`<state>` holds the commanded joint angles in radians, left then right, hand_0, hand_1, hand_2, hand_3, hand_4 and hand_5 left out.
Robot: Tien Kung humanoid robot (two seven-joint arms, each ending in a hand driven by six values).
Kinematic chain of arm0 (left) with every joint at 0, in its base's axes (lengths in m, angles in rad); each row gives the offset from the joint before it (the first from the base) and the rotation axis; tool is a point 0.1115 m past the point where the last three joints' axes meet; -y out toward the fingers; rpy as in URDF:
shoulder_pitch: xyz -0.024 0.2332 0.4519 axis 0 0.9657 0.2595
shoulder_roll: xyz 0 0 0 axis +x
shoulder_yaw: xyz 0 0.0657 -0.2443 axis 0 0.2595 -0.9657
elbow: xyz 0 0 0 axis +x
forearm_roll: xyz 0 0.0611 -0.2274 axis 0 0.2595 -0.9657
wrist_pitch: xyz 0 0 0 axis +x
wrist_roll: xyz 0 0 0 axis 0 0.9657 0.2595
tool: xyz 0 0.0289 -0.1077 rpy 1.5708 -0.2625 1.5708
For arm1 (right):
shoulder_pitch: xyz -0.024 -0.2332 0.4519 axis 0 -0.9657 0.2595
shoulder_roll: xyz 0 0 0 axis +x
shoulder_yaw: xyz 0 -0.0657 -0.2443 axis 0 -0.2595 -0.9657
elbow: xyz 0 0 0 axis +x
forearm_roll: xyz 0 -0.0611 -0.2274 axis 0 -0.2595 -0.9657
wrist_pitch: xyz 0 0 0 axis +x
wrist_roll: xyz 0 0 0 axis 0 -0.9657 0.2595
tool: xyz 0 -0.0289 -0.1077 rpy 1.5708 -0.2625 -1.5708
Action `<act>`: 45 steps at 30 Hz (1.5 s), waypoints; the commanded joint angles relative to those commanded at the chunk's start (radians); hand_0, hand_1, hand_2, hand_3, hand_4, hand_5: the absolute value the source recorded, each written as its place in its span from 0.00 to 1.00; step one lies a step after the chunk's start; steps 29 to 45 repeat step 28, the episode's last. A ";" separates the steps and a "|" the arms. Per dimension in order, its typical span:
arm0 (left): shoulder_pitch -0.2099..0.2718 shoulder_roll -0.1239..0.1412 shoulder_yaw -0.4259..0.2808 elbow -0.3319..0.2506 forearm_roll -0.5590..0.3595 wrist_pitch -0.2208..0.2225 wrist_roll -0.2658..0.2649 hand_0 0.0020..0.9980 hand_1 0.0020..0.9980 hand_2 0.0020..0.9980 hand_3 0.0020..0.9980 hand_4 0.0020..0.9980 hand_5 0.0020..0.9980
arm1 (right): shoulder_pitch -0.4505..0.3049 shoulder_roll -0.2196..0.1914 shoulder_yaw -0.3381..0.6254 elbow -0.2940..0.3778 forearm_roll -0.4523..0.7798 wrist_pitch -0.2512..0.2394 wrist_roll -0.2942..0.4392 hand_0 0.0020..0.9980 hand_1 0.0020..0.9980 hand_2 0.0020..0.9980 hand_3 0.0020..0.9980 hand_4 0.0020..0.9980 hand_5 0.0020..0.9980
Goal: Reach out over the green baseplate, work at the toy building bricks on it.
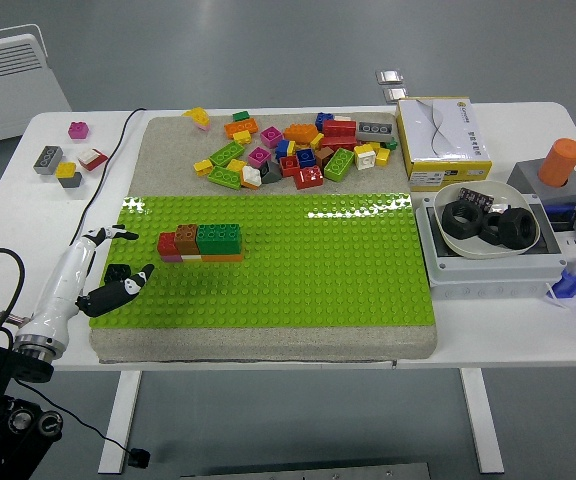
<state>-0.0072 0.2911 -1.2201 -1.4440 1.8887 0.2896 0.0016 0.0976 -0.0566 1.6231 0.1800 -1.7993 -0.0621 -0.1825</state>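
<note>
A green baseplate lies on a grey mat in the middle of the table. On its left part stands a small row of joined bricks: red, brown and green on top of orange and pink ones. My left hand hovers at the baseplate's left edge, well left of the bricks and apart from them, fingers spread and holding nothing. A pile of loose coloured bricks lies on the mat behind the baseplate. My right arm is out of view.
Several loose bricks lie at the table's far left, with a black cable running past them. At the right stand a yellow-and-white box, a bowl of black rings on a grey case, and an orange cylinder.
</note>
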 joint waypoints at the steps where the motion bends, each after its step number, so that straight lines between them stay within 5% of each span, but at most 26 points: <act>1: -0.007 0.015 -0.003 0.008 0.012 -0.016 0.010 0.82 0.79 0.78 0.70 0.76 0.20 | 0.000 0.001 0.002 0.000 -0.004 0.000 0.000 0.51 0.72 0.80 0.79 0.76 0.85; 2: -0.015 0.030 -0.004 0.015 0.023 -0.033 0.021 0.87 0.87 0.85 0.80 0.78 0.12 | 0.000 0.001 0.005 0.000 -0.008 0.000 0.000 0.51 0.72 0.78 0.79 0.77 0.83; 6: -0.053 0.084 0.009 0.046 0.066 -0.102 0.074 0.87 0.87 0.85 0.80 0.78 0.12 | -0.001 0.003 0.027 0.000 -0.024 -0.002 -0.003 0.51 0.72 0.78 0.79 0.77 0.83; 7: -0.062 0.091 0.012 0.053 0.073 -0.113 0.083 0.87 0.87 0.85 0.80 0.78 0.12 | -0.001 0.004 0.033 0.000 -0.028 -0.002 -0.004 0.51 0.72 0.78 0.79 0.77 0.83; 8: -0.072 0.096 0.016 0.061 0.081 -0.126 0.093 0.90 0.92 0.92 0.81 0.69 0.00 | -0.001 0.005 0.039 0.000 -0.031 -0.003 -0.005 0.51 0.72 0.77 0.79 0.79 0.83; 11: -0.094 0.105 0.028 0.076 0.089 -0.151 0.113 0.90 0.92 0.92 0.81 0.69 0.00 | 0.000 0.008 0.051 0.000 -0.036 -0.004 -0.007 0.51 0.72 0.77 0.79 0.79 0.83; 28: -0.165 0.122 0.102 0.094 0.057 -0.218 0.170 0.94 0.95 0.95 0.77 0.66 0.00 | 0.013 0.013 0.138 0.000 -0.104 0.005 -0.009 0.51 0.71 0.74 0.78 0.79 0.87; 45: -0.165 0.122 0.102 0.094 0.057 -0.218 0.170 0.94 0.95 0.95 0.77 0.66 0.00 | 0.013 0.013 0.138 0.000 -0.104 0.005 -0.009 0.51 0.71 0.74 0.78 0.79 0.87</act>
